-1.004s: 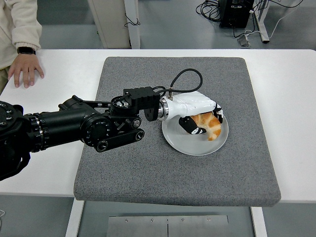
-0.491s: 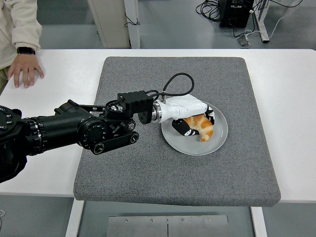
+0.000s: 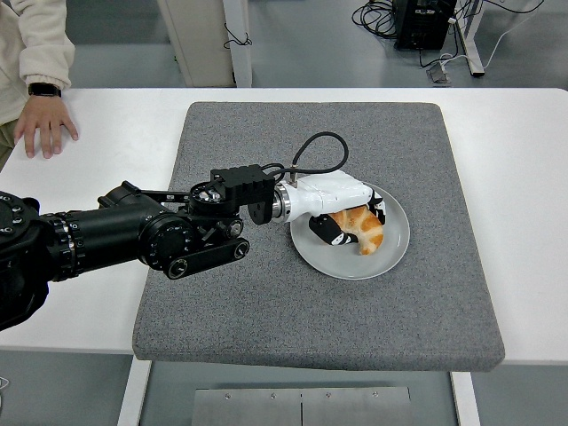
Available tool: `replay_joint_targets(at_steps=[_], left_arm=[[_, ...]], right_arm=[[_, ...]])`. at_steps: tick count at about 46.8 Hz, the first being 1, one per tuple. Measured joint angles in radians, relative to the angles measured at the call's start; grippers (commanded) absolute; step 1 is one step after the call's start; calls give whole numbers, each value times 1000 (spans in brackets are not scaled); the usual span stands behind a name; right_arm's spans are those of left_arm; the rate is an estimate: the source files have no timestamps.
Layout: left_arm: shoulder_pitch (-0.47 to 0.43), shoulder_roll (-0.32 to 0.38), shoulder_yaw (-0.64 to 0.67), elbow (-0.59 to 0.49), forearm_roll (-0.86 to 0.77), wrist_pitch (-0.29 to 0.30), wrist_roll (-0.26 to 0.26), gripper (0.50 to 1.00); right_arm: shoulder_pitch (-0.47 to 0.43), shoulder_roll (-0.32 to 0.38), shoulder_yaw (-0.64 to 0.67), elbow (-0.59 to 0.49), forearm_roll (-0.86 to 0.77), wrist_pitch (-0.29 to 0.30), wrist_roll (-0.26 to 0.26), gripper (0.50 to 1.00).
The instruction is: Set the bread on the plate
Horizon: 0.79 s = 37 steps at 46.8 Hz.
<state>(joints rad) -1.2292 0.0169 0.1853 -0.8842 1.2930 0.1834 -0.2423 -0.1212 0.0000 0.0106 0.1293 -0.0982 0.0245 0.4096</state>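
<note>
A golden croissant-shaped bread [image 3: 360,227] lies on the round grey plate [image 3: 390,257] at the middle right of the grey mat. My left hand [image 3: 348,216], white-shelled with black fingers, reaches over the plate from the left, its fingers curled around the bread's left end. The bread's right end rests on the plate. My left arm stretches across the mat from the left edge. The right arm does not show.
The grey mat [image 3: 266,302] covers the centre of the white table [image 3: 524,177]. A person's hand [image 3: 44,124] with a watch rests on the table at the far left. A black cable loops above my wrist.
My left hand drew back leftward with the bread, shifting it from the plate's right side toward its centre. Over the last half second nothing has visibly moved.
</note>
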Motion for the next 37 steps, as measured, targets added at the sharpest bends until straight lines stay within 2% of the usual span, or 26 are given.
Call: replay_joint_targets(at_steps=[7, 8, 9, 10, 14, 19, 22, 24, 31, 37], left_arm=[[3, 0, 0, 2, 0, 0, 0, 500], [3, 0, 0, 2, 0, 0, 0, 585], [3, 0, 0, 2, 0, -1, 2, 719], [3, 0, 0, 2, 0, -1, 3, 788], [2, 1, 0, 2, -7, -2, 5, 855], [-5, 4, -1, 2, -16, -3, 5, 875], [-13, 12, -7, -1, -18, -4, 3, 939], [-21, 20, -10, -5, -18, -4, 1, 961], [-45, 63, -16, -36, -57, -10, -3, 969], [-101, 90, -18, -72, -134, -15, -3, 969]], right_arm=[[0, 0, 0, 0, 0, 0, 0, 1000], [0, 0, 0, 0, 0, 0, 0, 1000], [0, 0, 0, 0, 0, 0, 0, 1000], [0, 0, 0, 0, 0, 0, 0, 1000], [0, 0, 0, 0, 0, 0, 0, 1000], [0, 0, 0, 0, 0, 0, 0, 1000], [0, 0, 0, 0, 0, 0, 0, 1000], [0, 0, 0, 0, 0, 0, 0, 1000], [0, 0, 0, 0, 0, 0, 0, 1000], [0, 0, 0, 0, 0, 0, 0, 1000]])
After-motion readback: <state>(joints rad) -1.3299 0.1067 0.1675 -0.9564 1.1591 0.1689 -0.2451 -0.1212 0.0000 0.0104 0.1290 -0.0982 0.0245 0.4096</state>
